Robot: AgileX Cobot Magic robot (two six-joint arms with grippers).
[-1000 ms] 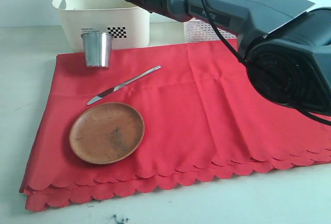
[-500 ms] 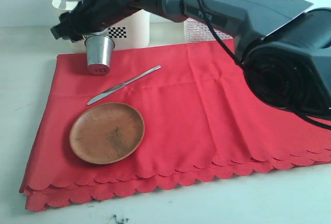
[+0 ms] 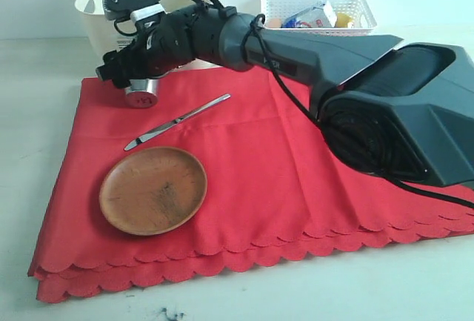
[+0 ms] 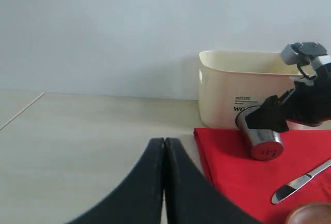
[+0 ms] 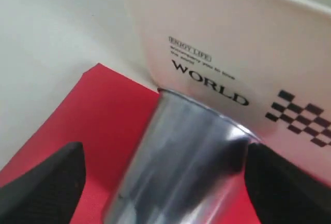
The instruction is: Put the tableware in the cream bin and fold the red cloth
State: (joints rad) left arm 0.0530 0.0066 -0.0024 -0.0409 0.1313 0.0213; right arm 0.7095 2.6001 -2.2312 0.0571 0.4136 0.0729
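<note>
Steel cup — tilted — between fingers of the right pincer.

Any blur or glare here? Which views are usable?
Right wrist view: steel cup close up, smeared and soft; WORLD print on the cream bin legible. Exterior view: sharp, even light, only faint shadows on the red cloth. Left wrist view: clear, bright sheen on the cup's base.

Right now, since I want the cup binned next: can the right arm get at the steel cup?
Probably yes. Its fingers stand open on either side of the steel cup on the red cloth beside the cream bin, with nothing between.
</note>
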